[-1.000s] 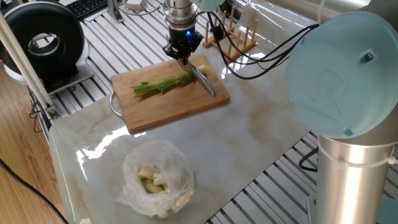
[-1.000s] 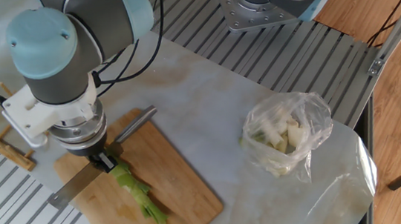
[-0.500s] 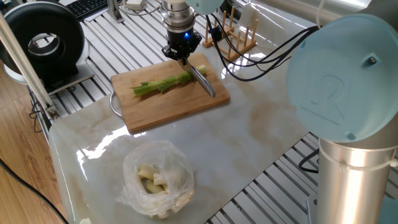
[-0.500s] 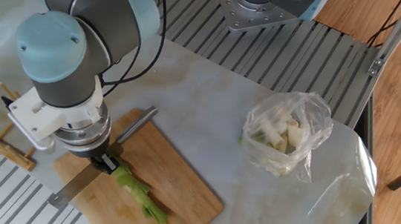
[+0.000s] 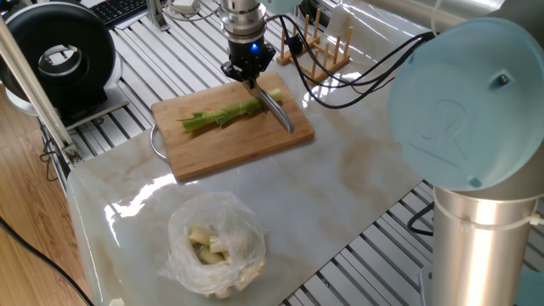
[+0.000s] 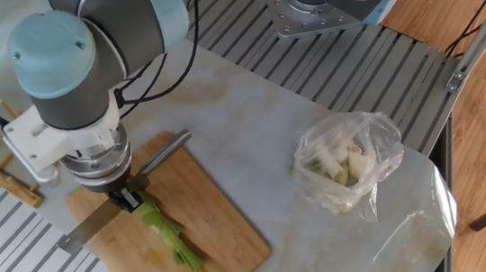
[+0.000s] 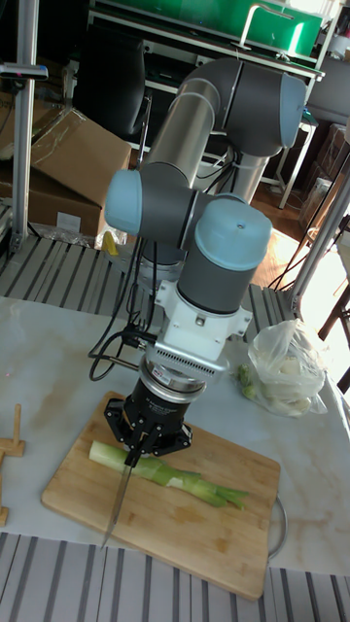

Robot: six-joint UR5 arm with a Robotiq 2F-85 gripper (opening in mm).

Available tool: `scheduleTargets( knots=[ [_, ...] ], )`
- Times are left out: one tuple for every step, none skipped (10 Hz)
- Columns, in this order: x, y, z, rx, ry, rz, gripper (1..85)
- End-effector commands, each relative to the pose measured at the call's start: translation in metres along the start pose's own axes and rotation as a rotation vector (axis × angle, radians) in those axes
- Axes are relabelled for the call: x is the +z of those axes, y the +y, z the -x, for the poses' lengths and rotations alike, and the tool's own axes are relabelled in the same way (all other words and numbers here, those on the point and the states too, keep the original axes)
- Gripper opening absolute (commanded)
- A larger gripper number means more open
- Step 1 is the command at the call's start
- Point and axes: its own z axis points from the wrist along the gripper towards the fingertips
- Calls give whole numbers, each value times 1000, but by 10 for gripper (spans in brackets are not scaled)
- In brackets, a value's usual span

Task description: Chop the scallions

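**Fingers clamped on a knife above the scallions**

Fingers (image 7: pixel 138 439) are seen closed on the blade of a knife (image 7: pixel 118 496), near its handle, at the end of the arm directly above the pale end of the scallions (image 7: pixel 165 473). In the tall fixed view the blade is pointed down and forward across the stalk, its tip reaching toward the near edge of the board. In one fixed view the fingers (image 5: pixel 249 75) are set just over the thick end of the scallions (image 5: pixel 223 115), and the knife (image 5: pixel 279 110) is angled away toward the board's right side. In the other fixed view the fingers (image 6: pixel 125 197) are placed at the stalk's pale end, with the knife (image 6: pixel 98 224) extending to the left over the board edge.

The scallions (image 6: pixel 167 235) are laid as one long stalk on a wooden cutting board (image 5: pixel 238 140), roughly across its middle, the paler thick end under the arm and the darker leafy end pointed away from it. Whether the blade is touching the stalk cannot be told.

The cutting board (image 7: pixel 204 539) is rested on a pale marbled tabletop (image 5: pixel 340 195). A clear plastic bag (image 5: pixel 215 244) with whitish pieces inside is seen on the tabletop, well apart from the board. A wooden rack (image 5: pixel 327 47) is stood beyond the board's far side.
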Motion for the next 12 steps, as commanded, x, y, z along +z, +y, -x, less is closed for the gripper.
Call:
scheduleTargets(
  knots=[
    [2,-3,3,3,8,26,10],
    [4,-5,2,5,12,30,10],
    [7,-7,0,14,21,27,10],
    [8,-8,0,23,26,24,10],
    [8,-8,0,39,29,22,10],
    [8,-10,-1,43,37,15,10],
    [8,-10,-2,44,39,15,10],
    [6,-9,-2,43,30,17,10],
    [5,-11,-2,31,9,6,10],
    [3,-11,-5,28,1,-2,10],
    [1,-9,-6,30,1,1,10],
    [2,-9,-4,30,-5,2,10]
  ],
)
